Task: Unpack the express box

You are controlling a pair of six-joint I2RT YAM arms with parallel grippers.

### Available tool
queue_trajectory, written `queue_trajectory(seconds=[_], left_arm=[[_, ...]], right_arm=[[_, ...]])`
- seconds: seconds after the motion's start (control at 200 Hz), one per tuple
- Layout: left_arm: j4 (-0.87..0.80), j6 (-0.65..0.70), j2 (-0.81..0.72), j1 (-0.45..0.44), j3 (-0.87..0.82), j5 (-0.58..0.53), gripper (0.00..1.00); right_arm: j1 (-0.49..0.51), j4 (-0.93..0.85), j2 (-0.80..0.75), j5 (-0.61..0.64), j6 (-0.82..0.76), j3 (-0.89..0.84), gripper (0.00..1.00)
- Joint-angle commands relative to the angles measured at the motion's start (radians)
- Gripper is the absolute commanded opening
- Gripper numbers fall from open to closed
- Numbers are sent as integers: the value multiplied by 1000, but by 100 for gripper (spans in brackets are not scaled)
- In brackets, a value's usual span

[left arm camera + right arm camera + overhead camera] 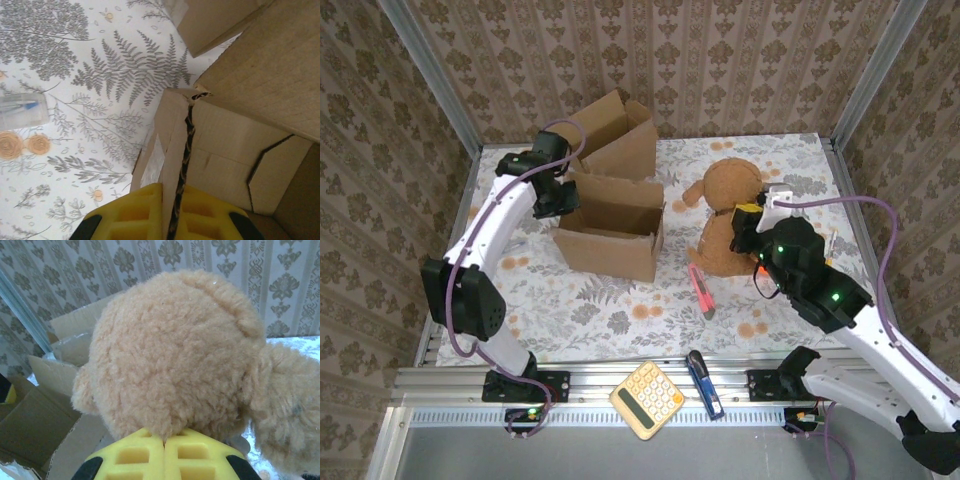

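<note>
The express box [612,228], plain brown corrugated cardboard with its flaps splayed open, stands left of centre on the floral tablecloth [610,315]. The left gripper [172,200] is clamped on the box's left wall, and the fluted cut edge runs straight between its ribbed yellow pads. Just right of the box sits a teddy bear [725,215] of curly tan plush. The right gripper [164,437] has its yellow pads pressed flat together with the tips sunk in the bear's fur; whether they pinch any pile I cannot tell. A slim pink utility knife [701,288] lies in front of the bear, and a squarish yellow calculator [647,399] rests on the near metal rail.
</note>
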Motion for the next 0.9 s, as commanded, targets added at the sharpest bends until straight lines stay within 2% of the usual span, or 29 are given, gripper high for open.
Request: queue_trajectory(seconds=[0.0, 0.135, 0.37, 0.49, 0.525, 0.635, 0.775, 0.895], left_arm=[[105, -46, 55, -15, 1, 77, 10], [106, -37, 51, -22, 30, 97, 32], [76, -13, 43, -18, 93, 95, 51], [80, 9, 27, -19, 132, 117, 63], [84, 22, 20, -19, 144, 129, 69], [92, 71, -1, -19, 177, 153, 99], [134, 148, -56, -21, 166, 163, 100], [224, 211, -149, -31, 84, 200, 100]], right_arm=[[-24, 1, 26, 4, 10, 18, 0], [-79, -7, 77, -39, -10, 50, 0], [-186, -8, 174, -136, -36, 105, 0], [-273, -4, 244, -208, -48, 144, 0], [-295, -3, 270, -230, -51, 158, 0], [-343, 2, 354, -265, -68, 211, 0], [-384, 7, 461, -295, -71, 276, 0], [-409, 19, 553, -296, -75, 325, 0]])
